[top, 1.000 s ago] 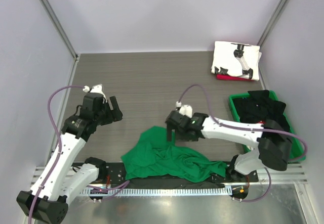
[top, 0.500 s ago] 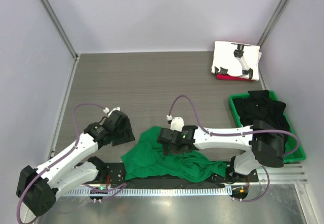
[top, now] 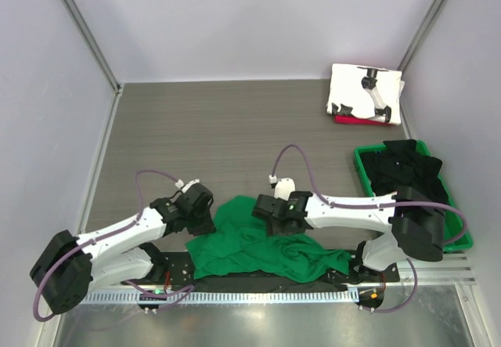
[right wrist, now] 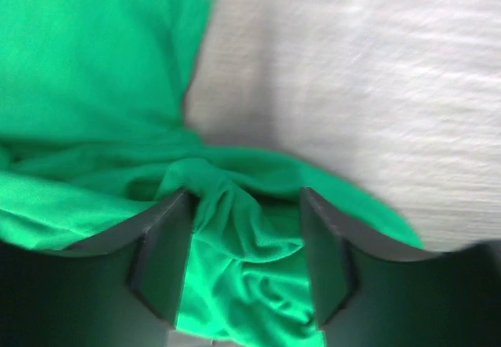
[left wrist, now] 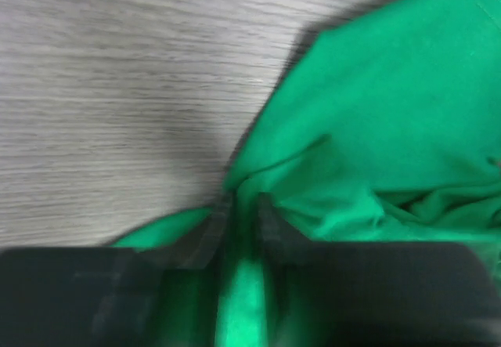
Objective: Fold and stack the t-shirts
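Left gripper [left wrist: 241,210], newly down, tight on green t-shirt [left wrist: 383,120]

Plain bright green tee [top: 258,247] btwn black L gripper [top: 210,222] & black R gripper [top: 266,220], grey wood-grain table [top: 219,128] under both, white tee w/ black print [top: 348,81] over red tee [top: 344,119] far beyond R gripper, black tees [top: 403,167] in green bin [top: 360,159] to its right.

Overhead; wrist close-ups on green t-shirt [top: 258,247]
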`<state>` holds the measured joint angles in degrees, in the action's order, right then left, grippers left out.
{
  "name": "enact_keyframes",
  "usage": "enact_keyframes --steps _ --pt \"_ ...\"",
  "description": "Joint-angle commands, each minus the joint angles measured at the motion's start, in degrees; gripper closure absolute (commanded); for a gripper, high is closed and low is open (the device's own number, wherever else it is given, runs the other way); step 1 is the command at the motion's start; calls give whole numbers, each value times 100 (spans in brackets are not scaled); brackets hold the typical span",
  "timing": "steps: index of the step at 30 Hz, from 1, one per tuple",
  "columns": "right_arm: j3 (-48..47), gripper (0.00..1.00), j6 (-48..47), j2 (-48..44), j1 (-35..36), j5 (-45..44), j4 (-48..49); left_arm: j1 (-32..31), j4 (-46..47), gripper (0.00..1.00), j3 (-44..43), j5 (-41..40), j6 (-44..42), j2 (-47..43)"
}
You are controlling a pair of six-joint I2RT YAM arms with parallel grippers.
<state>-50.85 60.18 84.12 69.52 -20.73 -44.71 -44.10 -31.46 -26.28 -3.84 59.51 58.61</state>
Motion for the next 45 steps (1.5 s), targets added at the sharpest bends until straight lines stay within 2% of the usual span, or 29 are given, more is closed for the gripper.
enact_keyframes --steps 1,2,5,7,9,14,18,19,22,23,25,26,27,28,30,33,34,36,37,39,45 --pt "14 41 -322 -44 -455 -221 85 -29 553 90 185 -47 202 229" --pt "-4 51 -514 -44 -578 -195 120 -20 667 98 168 -82 202 317" --pt "-223 66 -928 52 -1069 -186 199 -20 458 100 -8 -536 176 318" --pt "-573 68 -1455 305 -1325 -203 269 67 29 100 -446 -863 36 309" --pt "-907 68 -2103 578 -1624 -203 331 462 -262 100 -1068 -1074 -377 414" --pt "-2480 69 -3134 1570 -2274 -203 287 1971 -738 100 -2257 -742 -1300 958" --pt "-3824 69 -3794 2273 -2785 -186 243 2642 -905 100 -3004 -707 -1810 1459" --pt "-4410 63 -3960 2406 -2925 -168 61 2756 -923 100 -3188 -619 -1863 1695" --pt "-5397 45 -4067 2715 -2961 -168 -597 3204 -976 100 -3374 -409 -2021 2100" --pt "-5435 33 -4015 2663 -2953 6 -653 3414 -976 98 -3418 -286 -2083 2198" --pt "-5007 25 -3892 2207 -2857 296 -592 3556 -993 75 -3419 -57 -2319 2339" --pt "-4735 25 -3778 2014 -2778 437 -522 3601 -1019 62 -3366 66 -2390 2339" --pt "-4428 24 -3707 1751 -2681 682 -434 3592 -1020 36 -3322 85 -2443 2296" --pt "-3737 24 -3620 1296 -2524 711 -225 3592 -1020 28 -3252 85 -2461 2226" --pt "-3040 26 -3270 819 -1909 711 5 3592 -1072 18 -3094 102 -2479 1954" --pt "-1713 34 -2533 229 -1117 623 234 3601 -1291 16 -2997 76 -2593 1523" --pt "-1526 40 -2355 124 -959 588 261 3601 -1431 16 -2988 67 -2654 1409" --pt "-1131 46 -1890 -53 -407 465 270 3601 -1555 17 -2918 -64 -2821 1041" --pt "-1051 51 -1774 -88 -204 360 287 3601 -1625 16 -2813 -134 -2856 891" --pt "-954 55 -1537 -97 287 263 296 3601 -1565 16 -2655 -231 -2840 531" --pt "-1548 57 -1026 691 1081 -387 -388 3592 -1432 16 -2540 -144 -2822 239"
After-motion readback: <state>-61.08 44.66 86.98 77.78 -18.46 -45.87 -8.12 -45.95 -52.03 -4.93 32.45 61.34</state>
